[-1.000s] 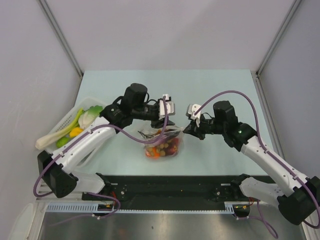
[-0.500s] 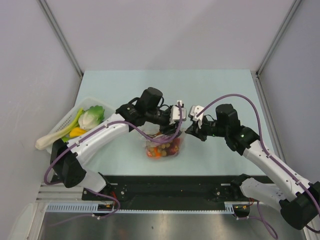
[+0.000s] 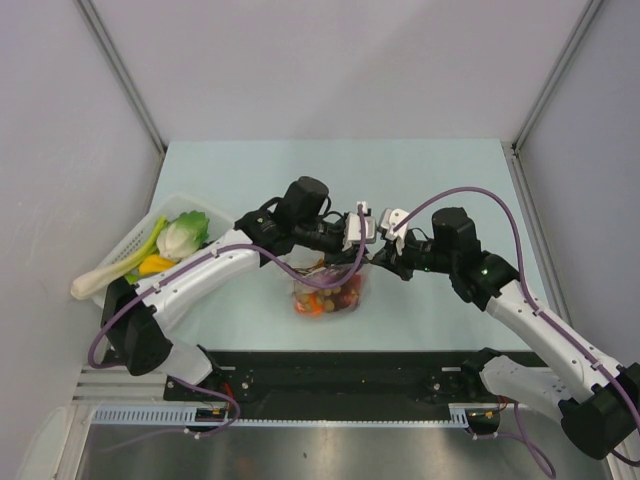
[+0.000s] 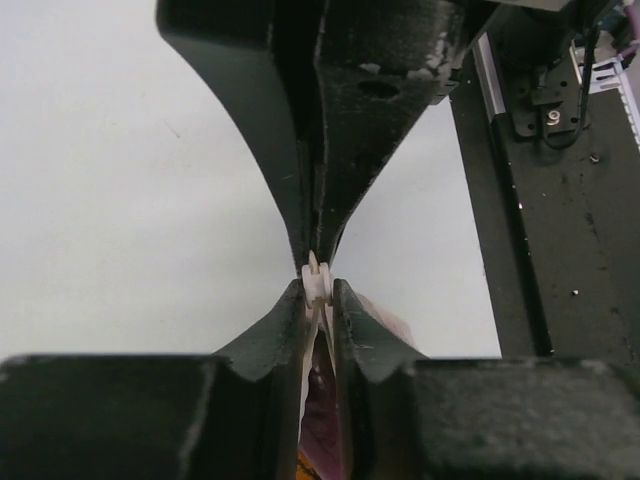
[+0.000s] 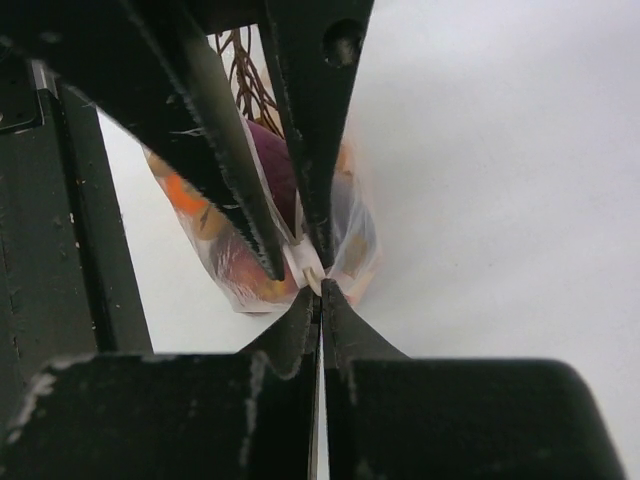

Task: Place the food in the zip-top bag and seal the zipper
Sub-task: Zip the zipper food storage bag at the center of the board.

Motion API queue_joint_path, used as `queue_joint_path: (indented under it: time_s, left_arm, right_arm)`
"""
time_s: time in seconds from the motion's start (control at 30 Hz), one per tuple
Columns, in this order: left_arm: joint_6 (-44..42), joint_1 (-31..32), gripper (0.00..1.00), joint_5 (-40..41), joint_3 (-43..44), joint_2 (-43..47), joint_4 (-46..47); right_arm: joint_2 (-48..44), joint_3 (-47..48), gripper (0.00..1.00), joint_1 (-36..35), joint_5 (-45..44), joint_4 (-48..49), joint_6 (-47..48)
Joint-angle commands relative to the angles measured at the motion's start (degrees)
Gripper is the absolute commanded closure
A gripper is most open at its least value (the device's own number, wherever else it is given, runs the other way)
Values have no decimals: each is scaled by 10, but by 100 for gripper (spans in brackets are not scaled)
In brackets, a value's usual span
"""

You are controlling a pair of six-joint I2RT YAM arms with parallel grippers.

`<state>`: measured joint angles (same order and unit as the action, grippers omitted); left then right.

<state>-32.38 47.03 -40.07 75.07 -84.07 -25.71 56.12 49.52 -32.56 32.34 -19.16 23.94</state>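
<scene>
The zip-top bag [image 3: 326, 291] holds several red, orange, purple and tan toy food pieces [image 3: 330, 297] and hangs below both grippers near the table's front middle. My left gripper [image 3: 362, 246] is shut on the zipper [image 4: 318, 283], pinching a small white slider piece at the bag's top edge. My right gripper [image 3: 381, 256] is shut on the bag's thin top-edge end [image 5: 320, 300], fingertip to fingertip with the left. The bag [image 5: 250, 250] and food [image 5: 275, 170] show behind the fingers in the right wrist view. The bag's inside [image 4: 322, 400] shows between the left fingers.
A white tray [image 3: 128, 242] at the left table edge holds a green-white leafy vegetable [image 3: 184, 233], a long leek [image 3: 108, 271] and a yellow piece [image 3: 151, 264]. The black base rail [image 3: 340, 375] runs along the near edge.
My left gripper has slid right along the bag's top edge until it meets the right gripper. The right gripper and the bag have barely moved.
</scene>
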Motion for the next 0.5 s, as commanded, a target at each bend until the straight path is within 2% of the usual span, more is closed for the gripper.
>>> queue_joint_path:
  time_s: [0.0,0.03,0.17,0.47]
  left_arm:
    - [16,3,85,-6,0,1,14]
    - [17,3,91,0,-1,1,11]
    - [12,-4,98,6,-18,9,-7]
    - [-12,-52,95,27,-45,43,-68]
  right_arm:
    - [-8,1,100,-3,-5,34,-3]
    - [-9,1,100,-1,-5,34,-2]
    - [-14,1,100,5,-11,32,-6]
    - [-22,0,100,66,2,35,-38]
